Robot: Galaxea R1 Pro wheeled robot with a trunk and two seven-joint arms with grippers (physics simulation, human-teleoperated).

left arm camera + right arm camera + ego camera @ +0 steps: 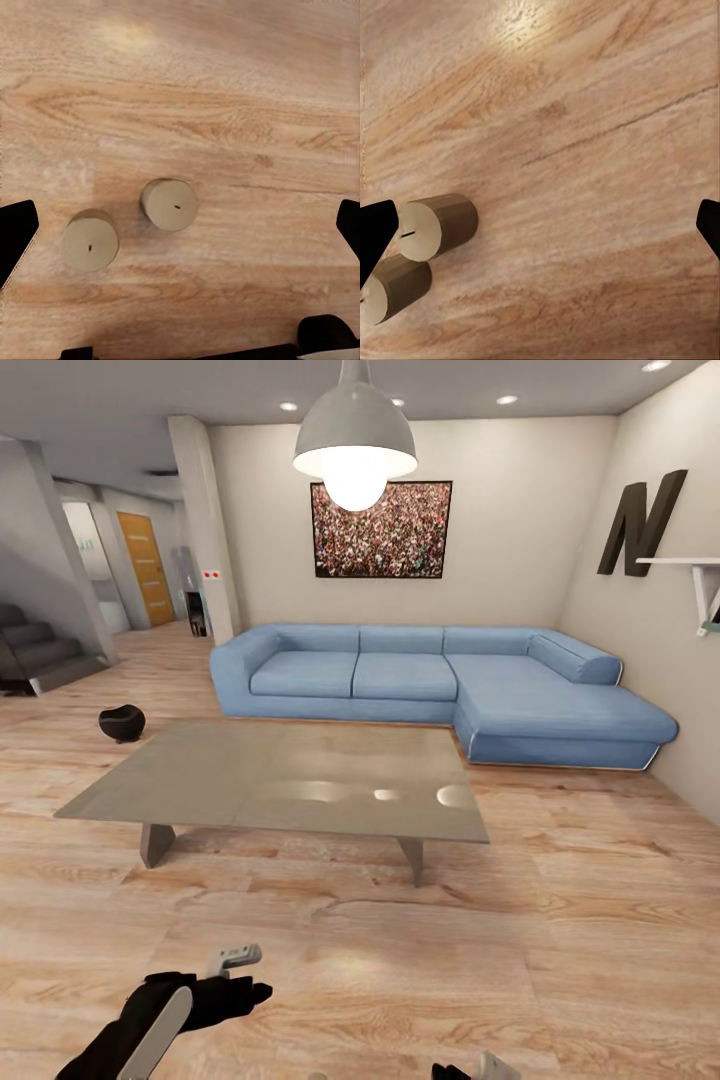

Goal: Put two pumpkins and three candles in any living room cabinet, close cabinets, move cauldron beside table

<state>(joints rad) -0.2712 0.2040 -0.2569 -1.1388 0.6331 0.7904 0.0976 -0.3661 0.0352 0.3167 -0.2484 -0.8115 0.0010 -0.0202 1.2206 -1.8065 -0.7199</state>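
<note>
Ahead, table [280, 780] fronts sofa [440, 685], cauldron [121, 722] beside it; both end effectors spread wide over candles [169, 203].

Floor [560, 920]: pale wood planking, strong grain, a light sheen catching the lamps.
Coffee table [280, 780]: smooth glossy grey top mirroring the ceiling lights; grey matt legs.
Sofa [430, 680]: blue woven cloth, matt and soft-looking.
Cauldron [122, 722]: black, smooth, faintly shiny.
Candles [169, 203]: beige-brown, waxy, matt, faceted sides.
Pendant lamp [355, 435]: smooth grey shade, satin finish.
Left end effector [228, 972]: matt black with pale grey plastic-looking parts.
</note>
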